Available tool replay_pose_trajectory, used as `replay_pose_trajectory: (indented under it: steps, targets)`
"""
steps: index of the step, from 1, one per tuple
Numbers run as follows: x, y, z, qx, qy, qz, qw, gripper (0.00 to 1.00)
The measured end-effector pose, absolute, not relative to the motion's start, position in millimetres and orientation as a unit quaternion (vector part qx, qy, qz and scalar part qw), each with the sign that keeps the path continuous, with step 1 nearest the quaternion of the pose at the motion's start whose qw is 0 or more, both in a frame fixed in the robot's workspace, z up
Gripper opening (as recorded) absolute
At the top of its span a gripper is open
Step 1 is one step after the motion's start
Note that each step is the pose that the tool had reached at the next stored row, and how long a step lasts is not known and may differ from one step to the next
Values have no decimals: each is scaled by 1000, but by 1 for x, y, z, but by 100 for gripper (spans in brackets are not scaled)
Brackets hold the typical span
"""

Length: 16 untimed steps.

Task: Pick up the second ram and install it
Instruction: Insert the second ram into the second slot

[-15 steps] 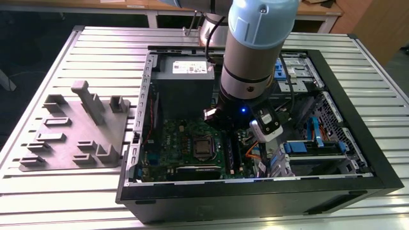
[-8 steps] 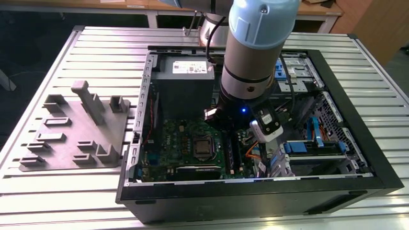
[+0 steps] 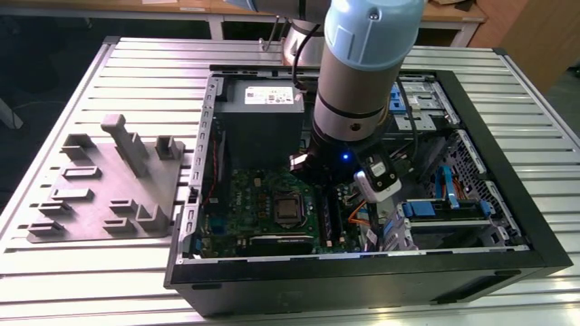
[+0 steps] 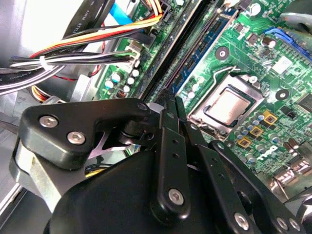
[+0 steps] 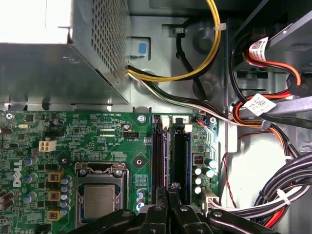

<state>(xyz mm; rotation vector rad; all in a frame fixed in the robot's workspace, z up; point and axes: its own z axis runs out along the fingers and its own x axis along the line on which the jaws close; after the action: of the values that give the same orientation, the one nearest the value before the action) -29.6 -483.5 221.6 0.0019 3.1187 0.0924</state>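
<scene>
Second ram [image 5: 166, 161] is standing edge-down in a motherboard [image 5: 87, 141] slot beside the processor socket [image 5: 100, 197]. End effector [image 5: 170, 195] is closing narrowly over its top edge, apparently pressing it home for seating.

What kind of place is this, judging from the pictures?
Probably a robotics lab or test bench: an open computer case lies on a slatted metal table, beside a grey parts fixture, with wooden desks behind.

You see a green motherboard [image 5: 87, 136] with black slots [image 5: 157, 156], yellow, orange and white cables [image 4: 97, 46], and a pale blue arm [image 3: 371, 27].
</scene>
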Motion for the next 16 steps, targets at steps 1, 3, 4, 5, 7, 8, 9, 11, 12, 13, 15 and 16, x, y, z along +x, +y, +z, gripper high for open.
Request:
replay_pose_trajectory:
  steps: [1,3,4,5,7,8,9,11,12,13,15,16]
  targets:
    - [-30,-484,222,1,1000,30,11,13]
    - [-30,-483,221,1,999,30,11,13]
    - [-30,-484,220,1,999,30,11,13]
    - [-30,-484,219,1,999,30,11,13]
    - [-30,-484,218,1,999,31,11,13]
    - [-30,-484,218,1,999,31,11,13]
    - [-30,-484,217,1,999,31,11,13]
    - [-30,-484,216,1,999,31,11,13]
    - [-30,-484,215,1,999,31,11,13]
    - [-30,-484,215,1,999,32,11,13]
    - [-30,-484,214,1,999,32,11,13]
    - [-30,-484,213,1,999,32,11,13]
